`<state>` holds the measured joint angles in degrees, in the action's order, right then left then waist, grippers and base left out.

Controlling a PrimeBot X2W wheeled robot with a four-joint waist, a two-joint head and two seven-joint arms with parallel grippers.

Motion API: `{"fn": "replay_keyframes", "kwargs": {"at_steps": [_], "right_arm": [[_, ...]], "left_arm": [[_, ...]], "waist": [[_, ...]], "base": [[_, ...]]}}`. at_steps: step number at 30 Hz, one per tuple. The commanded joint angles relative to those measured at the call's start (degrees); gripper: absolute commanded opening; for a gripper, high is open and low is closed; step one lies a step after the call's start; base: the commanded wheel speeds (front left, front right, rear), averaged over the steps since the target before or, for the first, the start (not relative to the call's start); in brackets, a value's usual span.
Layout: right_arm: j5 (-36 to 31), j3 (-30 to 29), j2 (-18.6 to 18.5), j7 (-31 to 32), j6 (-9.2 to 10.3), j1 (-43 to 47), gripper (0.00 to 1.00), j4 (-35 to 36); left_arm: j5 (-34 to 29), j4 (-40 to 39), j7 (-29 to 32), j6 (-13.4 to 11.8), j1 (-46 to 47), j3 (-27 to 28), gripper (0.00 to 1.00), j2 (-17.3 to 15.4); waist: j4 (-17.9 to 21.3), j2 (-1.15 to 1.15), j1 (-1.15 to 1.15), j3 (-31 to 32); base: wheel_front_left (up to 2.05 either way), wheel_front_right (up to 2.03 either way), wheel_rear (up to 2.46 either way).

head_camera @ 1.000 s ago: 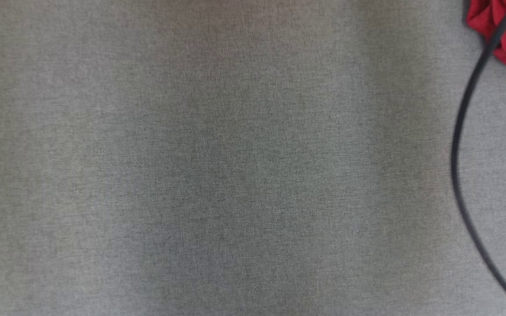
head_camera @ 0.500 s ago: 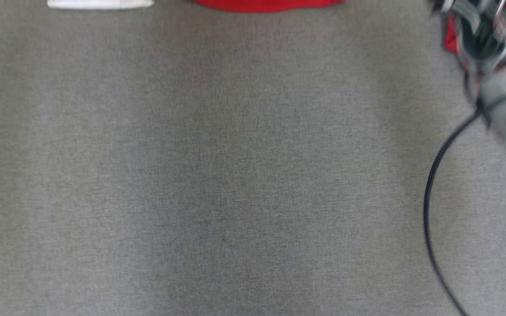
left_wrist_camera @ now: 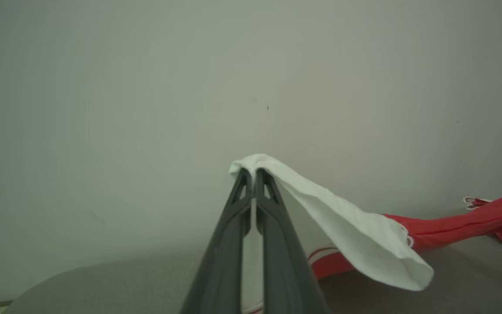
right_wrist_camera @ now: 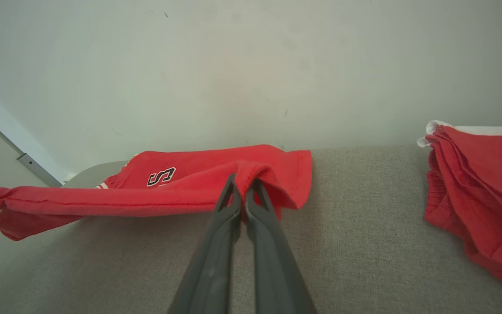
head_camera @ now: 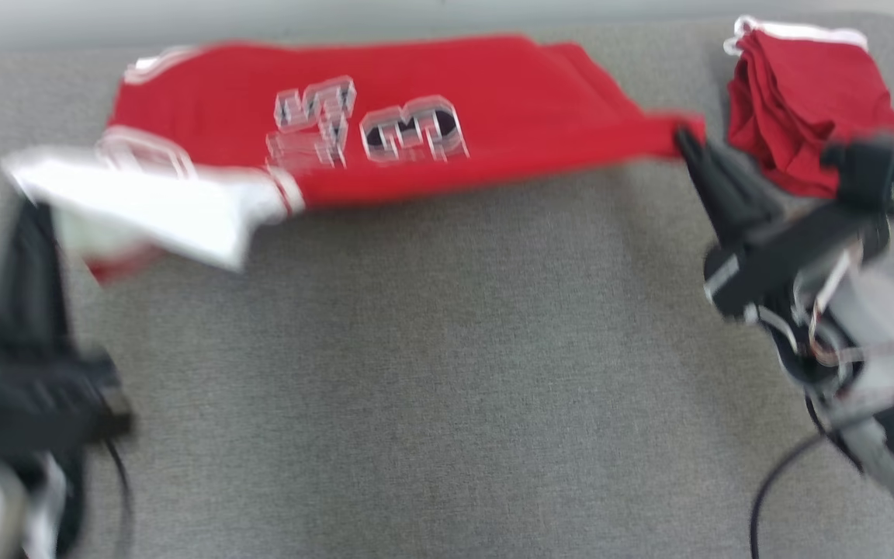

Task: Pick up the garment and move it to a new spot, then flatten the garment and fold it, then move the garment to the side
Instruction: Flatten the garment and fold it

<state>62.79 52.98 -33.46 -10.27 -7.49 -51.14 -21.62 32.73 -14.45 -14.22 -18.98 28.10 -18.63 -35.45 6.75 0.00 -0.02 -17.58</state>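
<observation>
The garment [head_camera: 431, 93] is a red jersey with white-edged black lettering and a white sleeve [head_camera: 152, 202]. It is stretched sideways over the far part of the grey table [head_camera: 447, 373]. My left gripper [head_camera: 28, 210] is shut on the white sleeve's end, and the left wrist view shows that gripper [left_wrist_camera: 251, 172] pinching the sleeve [left_wrist_camera: 355, 231] in the air. My right gripper [head_camera: 686, 144] is shut on the red hem at the other end. In the right wrist view that gripper [right_wrist_camera: 243, 181] bites a fold of the garment [right_wrist_camera: 181, 174]. The head view is blurred.
A second, bunched red cloth with white trim [head_camera: 804, 101] lies at the table's far right corner, close to my right arm, and appears at the right of the right wrist view [right_wrist_camera: 482, 187]. A pale wall rises behind the table. A black cable [head_camera: 773, 481] hangs by my right arm.
The head camera has swung up: bare table with a cable before, now the stretched garment and both grippers are in the picture. How the garment itself moved cannot be told.
</observation>
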Motion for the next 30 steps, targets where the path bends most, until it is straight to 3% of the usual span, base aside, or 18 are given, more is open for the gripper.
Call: {"fn": "replay_keyframes", "kwargs": {"at_steps": [1,8,11,17,30], "right_arm": [[-0.5,0.0,-1.6,-0.8,-0.01,4.2,0.0,1.8],[-2.0,-1.8,-4.6,-2.2,-0.01,14.7,0.0,5.1],[-3.0,-1.7,-5.2,-2.2,-0.01,19.3,0.0,6.9],[-4.1,-2.1,-5.8,-1.5,-0.01,27.8,0.0,9.0],[-5.6,-7.7,-8.6,3.1,-0.01,40.7,0.0,10.5]], "left_arm": [[0.0,-2.6,-0.5,-1.8,-6.3,-0.1,0.0,1.3],[-3.2,-3.1,-1.0,-3.8,-18.4,-0.9,0.0,3.7],[-3.9,-3.2,-1.0,-4.0,-22.7,-0.2,0.0,7.2],[-7.5,0.0,-1.0,-2.5,-30.8,1.1,0.0,11.9],[-10.4,5.2,-1.0,2.8,-41.6,3.4,0.0,17.5]], "waist": [[-1.0,0.0,0.02,2.2],[-2.4,0.0,0.02,4.7],[-2.7,0.0,0.02,5.9],[-3.5,0.0,0.02,8.3],[-4.5,0.0,0.02,12.4]], "base": [[0.0,0.0,0.0],[0.0,0.0,0.0],[0.0,0.0,0.0],[0.0,0.0,0.0],[0.0,0.0,0.0]]}}
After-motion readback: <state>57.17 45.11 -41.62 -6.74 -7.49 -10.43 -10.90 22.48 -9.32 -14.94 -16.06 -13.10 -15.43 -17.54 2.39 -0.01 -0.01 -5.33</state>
